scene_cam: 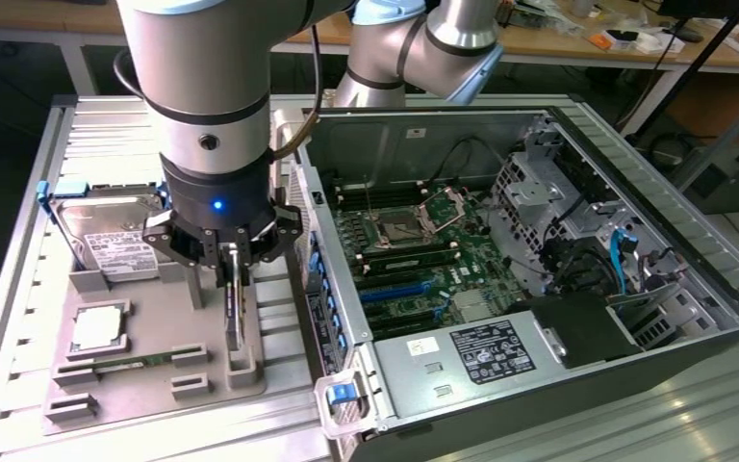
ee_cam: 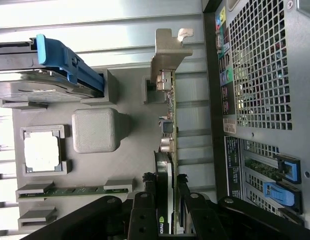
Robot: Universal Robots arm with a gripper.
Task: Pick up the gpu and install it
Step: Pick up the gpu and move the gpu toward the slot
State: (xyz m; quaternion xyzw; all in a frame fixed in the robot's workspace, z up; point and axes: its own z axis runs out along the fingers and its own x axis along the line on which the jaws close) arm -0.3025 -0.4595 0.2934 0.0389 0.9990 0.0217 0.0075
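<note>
The open computer case [scene_cam: 408, 135] lies on its side, and everything below is placed from it. The arm [scene_cam: 203, 87] stands just outside the case's rear panel, its last section pointing straight down over the grey tray [scene_cam: 151, 322] beside that panel. The gpu [scene_cam: 234, 313] hangs on edge, clear of the tray's holder, directly beneath the wrist. Its long axis runs parallel to the rear panel, so it is close to the case but outside it. The gripper [scene_cam: 231, 279] is clamped on the gpu, one finger on each flat face. The card's metal bracket [ee_cam: 167, 47] is at the end away from the grip.
</note>
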